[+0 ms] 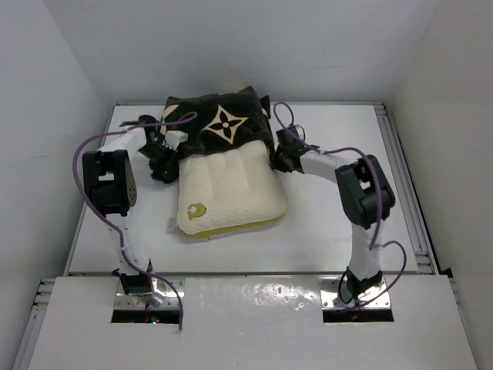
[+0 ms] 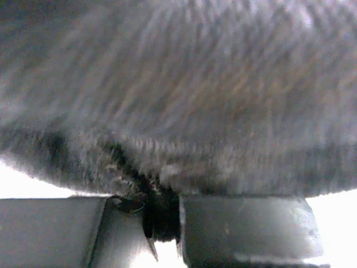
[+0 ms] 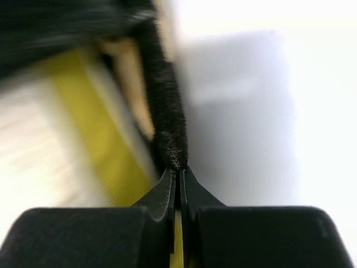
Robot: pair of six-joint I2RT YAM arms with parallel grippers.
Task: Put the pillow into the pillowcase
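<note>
The cream-white pillow (image 1: 231, 193) lies mid-table, its far half inside the black pillowcase (image 1: 219, 123) with a tan flower motif. The near half, with its yellow-green logo, sticks out. My left gripper (image 1: 163, 160) is at the case's left opening edge. In the left wrist view the grey plush pillowcase (image 2: 184, 84) fills the frame, and the left gripper (image 2: 163, 218) is shut on a fold of it. My right gripper (image 1: 279, 154) is at the case's right edge. In the right wrist view the right gripper (image 3: 178, 170) is shut on the pillowcase hem (image 3: 164, 106), beside the pillow's yellow-green band (image 3: 97, 120).
The white table (image 1: 347, 223) is enclosed by white walls on the left, back and right. A metal rail (image 1: 406, 185) runs along its right edge. Purple cables loop over both arms near the pillowcase.
</note>
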